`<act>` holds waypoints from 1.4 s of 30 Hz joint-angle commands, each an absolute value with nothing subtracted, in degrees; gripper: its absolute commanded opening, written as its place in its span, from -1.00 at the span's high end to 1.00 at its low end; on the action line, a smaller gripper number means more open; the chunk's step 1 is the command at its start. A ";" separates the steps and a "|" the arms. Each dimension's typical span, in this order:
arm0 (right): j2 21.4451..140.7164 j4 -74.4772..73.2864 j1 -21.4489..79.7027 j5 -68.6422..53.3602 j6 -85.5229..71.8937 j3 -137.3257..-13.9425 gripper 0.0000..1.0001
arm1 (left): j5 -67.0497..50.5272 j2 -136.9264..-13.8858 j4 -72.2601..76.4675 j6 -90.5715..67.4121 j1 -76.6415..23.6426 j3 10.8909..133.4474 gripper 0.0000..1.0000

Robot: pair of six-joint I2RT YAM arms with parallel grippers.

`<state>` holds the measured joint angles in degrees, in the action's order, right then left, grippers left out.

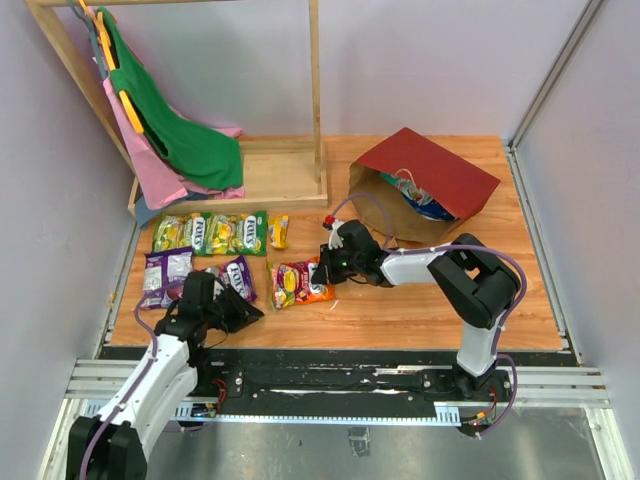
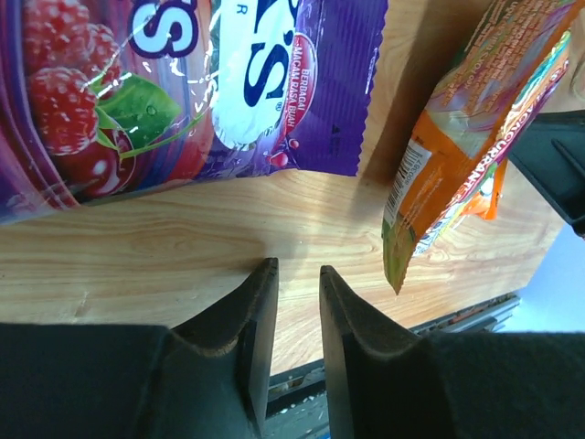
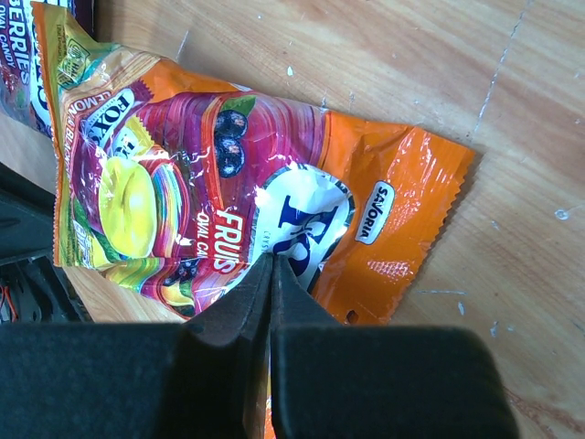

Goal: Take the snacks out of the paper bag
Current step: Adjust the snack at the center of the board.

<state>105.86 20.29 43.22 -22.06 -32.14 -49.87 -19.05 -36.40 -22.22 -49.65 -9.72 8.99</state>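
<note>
Our left gripper (image 2: 297, 270) sits low in the top view, left of centre, its jaws drawn almost together with nothing between them, hovering over bare wooden table (image 1: 400, 305) just short of a purple packet (image 2: 228, 82). A second purple packet (image 1: 165, 275) lies to the left of that one. To the right, near the middle of the top view, our right gripper (image 3: 271, 261) is closed on the orange packet (image 3: 228, 183): its wrist view shows the fingers pressed together with a sliver of orange film caught between them, the rest of the packet lying flat on the wood. Beyond these, a row of green and yellow packets (image 1: 210, 233) lies side by side, with a small yellow packet (image 1: 279, 231) just to its right. Farther back, at upper right, the paper bag (image 1: 430, 170) lies on its side, its mouth facing the near left, and the blue chip bag (image 1: 432, 208) shows inside the opening. At upper left, a green cloth (image 1: 185, 130) and a pink cloth (image 1: 150, 165) hang from a wooden rack (image 1: 316, 90).
</note>
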 commanded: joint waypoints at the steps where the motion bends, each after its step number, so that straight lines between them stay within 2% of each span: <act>1: 109.04 10.80 41.92 -16.70 -30.94 -46.53 0.99 | -18.52 -34.69 -23.92 -48.25 -9.14 11.60 0.38; 6: 109.83 10.98 42.99 -16.69 -31.97 -47.38 0.99 | -20.11 -30.65 -19.97 -52.63 -9.12 15.98 0.31; 13: 112.44 12.15 45.65 -16.09 -41.00 -50.60 0.98 | -15.81 -35.65 -20.48 -48.92 -9.14 25.59 0.26; 18: 115.51 14.49 47.11 -15.51 -51.90 -52.70 0.97 | -16.56 -39.79 -17.56 -47.67 -9.16 26.90 0.25; 23: 110.50 13.69 49.64 -10.14 -51.71 -53.26 0.91 | -15.18 -40.75 -16.78 -46.10 -9.14 26.43 0.15; 25: 106.13 14.49 49.83 -9.24 -49.67 -52.07 0.75 | -14.40 -41.18 -16.05 -45.29 -9.16 27.13 0.03; 26: 103.61 15.91 49.68 -9.31 -48.50 -51.25 0.60 | -14.24 -41.53 -15.43 -44.66 -9.14 27.56 -0.01; 29: 93.99 15.14 48.87 -8.12 -44.25 -49.38 -0.01 | -14.79 -43.61 -12.48 -43.27 -9.23 29.53 -0.03; 32: 82.54 8.25 48.37 -1.35 -37.31 -50.25 -0.59 | -15.49 -46.94 -8.28 -42.81 -9.57 31.82 -0.04; 38: 65.59 -0.54 40.37 6.18 -24.62 -49.97 -0.96 | -9.60 -55.98 -3.41 -41.00 -19.39 39.30 -0.04; 40: 61.92 -5.50 37.21 8.86 -20.17 -51.92 -0.97 | -8.57 -59.60 -1.24 -40.98 -22.86 40.54 -0.04; 42: 59.13 -7.63 30.68 4.99 -20.56 -52.32 -0.97 | -8.96 -62.77 2.06 -41.62 -25.14 40.18 -0.04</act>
